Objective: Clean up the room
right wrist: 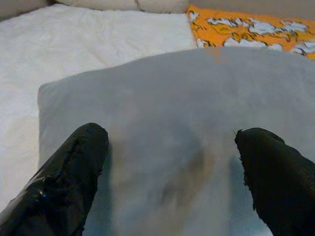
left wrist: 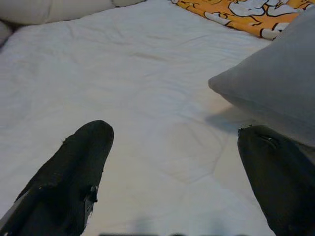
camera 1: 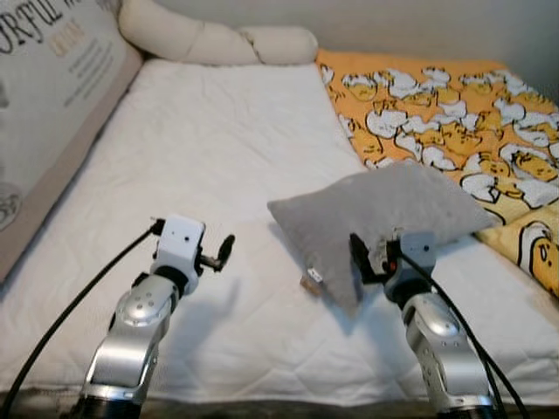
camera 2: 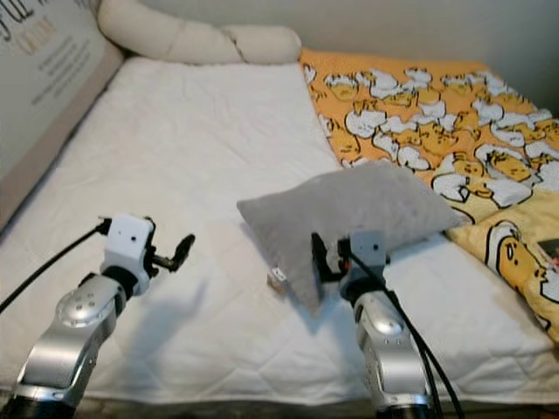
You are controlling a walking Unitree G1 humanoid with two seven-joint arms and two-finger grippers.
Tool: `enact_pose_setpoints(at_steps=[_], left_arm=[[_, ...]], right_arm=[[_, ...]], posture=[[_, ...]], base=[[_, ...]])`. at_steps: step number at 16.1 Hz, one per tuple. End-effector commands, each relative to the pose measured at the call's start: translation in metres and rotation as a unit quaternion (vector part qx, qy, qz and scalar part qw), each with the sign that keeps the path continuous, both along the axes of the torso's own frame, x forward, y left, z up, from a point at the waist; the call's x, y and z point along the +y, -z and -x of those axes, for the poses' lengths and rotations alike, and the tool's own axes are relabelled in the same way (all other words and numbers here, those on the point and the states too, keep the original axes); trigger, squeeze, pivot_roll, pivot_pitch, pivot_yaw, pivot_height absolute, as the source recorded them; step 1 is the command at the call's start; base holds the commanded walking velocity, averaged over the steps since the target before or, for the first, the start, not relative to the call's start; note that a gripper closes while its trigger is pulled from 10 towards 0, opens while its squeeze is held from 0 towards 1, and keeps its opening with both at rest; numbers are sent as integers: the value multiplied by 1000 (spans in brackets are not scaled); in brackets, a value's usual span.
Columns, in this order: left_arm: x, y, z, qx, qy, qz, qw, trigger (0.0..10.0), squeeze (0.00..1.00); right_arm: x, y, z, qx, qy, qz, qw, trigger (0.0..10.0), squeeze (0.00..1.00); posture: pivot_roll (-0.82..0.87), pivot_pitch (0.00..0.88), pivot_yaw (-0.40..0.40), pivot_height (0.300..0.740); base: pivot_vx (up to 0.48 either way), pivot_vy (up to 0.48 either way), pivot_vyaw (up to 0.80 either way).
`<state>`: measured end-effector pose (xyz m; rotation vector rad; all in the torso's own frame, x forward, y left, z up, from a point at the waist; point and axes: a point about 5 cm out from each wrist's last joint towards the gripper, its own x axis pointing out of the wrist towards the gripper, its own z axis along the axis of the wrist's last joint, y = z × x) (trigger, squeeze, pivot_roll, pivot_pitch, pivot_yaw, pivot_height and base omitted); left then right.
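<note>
A grey pillow [camera 1: 384, 209] lies on the white mattress [camera 1: 210, 148], its far right corner against the duck-print blanket. My right gripper [camera 1: 374, 259] is at the pillow's near edge. It is open, and in the right wrist view its two fingers [right wrist: 74, 162] stand wide apart with the pillow's grey cloth [right wrist: 172, 108] between and beyond them. My left gripper [camera 1: 223, 251] hovers open over bare mattress to the left of the pillow. In the left wrist view the pillow's corner [left wrist: 266, 93] lies just past one finger [left wrist: 275, 167].
An orange and yellow duck-print blanket [camera 1: 454, 113] covers the bed's right side. A long cream bolster [camera 1: 218, 39] lies along the head end. A large printed cushion [camera 1: 44, 105] leans along the left side. The mattress's front edge [camera 1: 279, 397] is right below my arms.
</note>
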<state>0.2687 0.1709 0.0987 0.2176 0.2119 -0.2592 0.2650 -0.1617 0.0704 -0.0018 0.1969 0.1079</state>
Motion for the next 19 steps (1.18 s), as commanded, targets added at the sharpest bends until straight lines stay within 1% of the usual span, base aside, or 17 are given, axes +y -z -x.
enact_pose_setpoints(at_steps=[1, 3, 5, 6, 7, 8, 9, 10, 11, 12, 13, 14, 15, 16, 17, 18, 19], left_arm=[[-2, -5, 1, -9, 16, -13, 1000, 10000, 0], [-6, -5, 3, -6, 46, -30, 998, 10000, 0], [-8, -7, 2, -4, 74, -22, 997, 10000, 0], [-13, -10, 1, -7, 108, -13, 994, 10000, 0], [-17, -13, -1, -8, 137, -8, 990, 10000, 0], [-20, -15, -3, -7, 157, -7, 988, 10000, 0], [-24, -17, -5, -6, 182, -6, 983, 10000, 0], [-27, -19, -6, -3, 203, -8, 979, 10000, 0], [-29, -19, -7, -2, 214, -11, 977, 10000, 0], [-29, -20, -7, 0, 219, -11, 976, 10000, 0], [-29, -20, -8, 2, 225, -12, 974, 10000, 0], [-29, -20, -8, 4, 231, -14, 973, 10000, 0], [-29, -20, -8, 5, 234, -13, 972, 10000, 0], [-29, -20, -8, 7, 238, -12, 971, 10000, 0], [-29, -18, -5, 20, 254, -9, 967, 10000, 0], [-29, -18, -4, 24, 259, -8, 966, 10000, 0], [-28, -17, -3, 28, 263, -7, 964, 10000, 0]], right_arm=[[-10, 0, -1, 10, 33, 4, 999, 10000, 1000], [-24, -2, -5, 19, 81, -14, 996, 10000, 1000], [-39, -4, -10, 28, 137, -32, 990, 10000, 1000], [-52, -2, -17, 46, 179, -49, 981, 10000, 1000], [-60, 3, -24, 70, 195, -66, 976, 10000, 1000], [-64, 6, -29, 89, 196, -80, 973, 10000, 1000], [-65, 8, -40, 103, 192, -140, 966, 10000, 1000], [-66, 8, -50, 111, 200, -212, 950, 10000, 1000], [-67, 9, -56, 119, 207, -264, 935, 10000, 769], [-67, 13, -60, 131, 212, -318, 915, 10000, 0], [-67, 18, -61, 153, 220, -348, 898, 10000, 0], [-66, 23, -61, 168, 228, -386, 878, 10000, 0], [-63, 26, -62, 171, 220, -423, 862, 10000, 0], [-61, 27, -62, 171, 221, -442, 853, 10000, 0], [-59, 31, -62, 169, 224, -465, 840, 10000, 0], [-60, 31, -62, 164, 224, -467, 839, 4196, 0], [-60, 30, -63, 157, 224, -474, 837, 0, 0]], posture=[[17, 0, -28, 740], [17, 0, -29, 740], [13, 0, -24, 740], [13, 0, -22, 740], [14, 0, -19, 740], [14, 0, -19, 740], [15, 0, -7, 740], [16, 0, -5, 740], [20, 0, -3, 740], [21, 0, -2, 740], [23, 0, -1, 740], [25, 0, -1, 740], [28, 0, -3, 740], [29, 0, -5, 740], [32, 0, -10, 740], [33, 0, -13, 740], [34, 0, -14, 740]], base=[[0, 0, 0], [0, 0, 0], [0, 0, 0], [0, 0, 0], [0, 0, 0], [0, 0, 0], [0, 0, 0], [0, 0, 0], [0, 0, 0], [0, 0, 0], [0, 0, 0], [0, 0, 0], [0, 0, 0], [0, 0, 0], [0, 0, 0], [0, 0, 0], [0, 0, 0]])
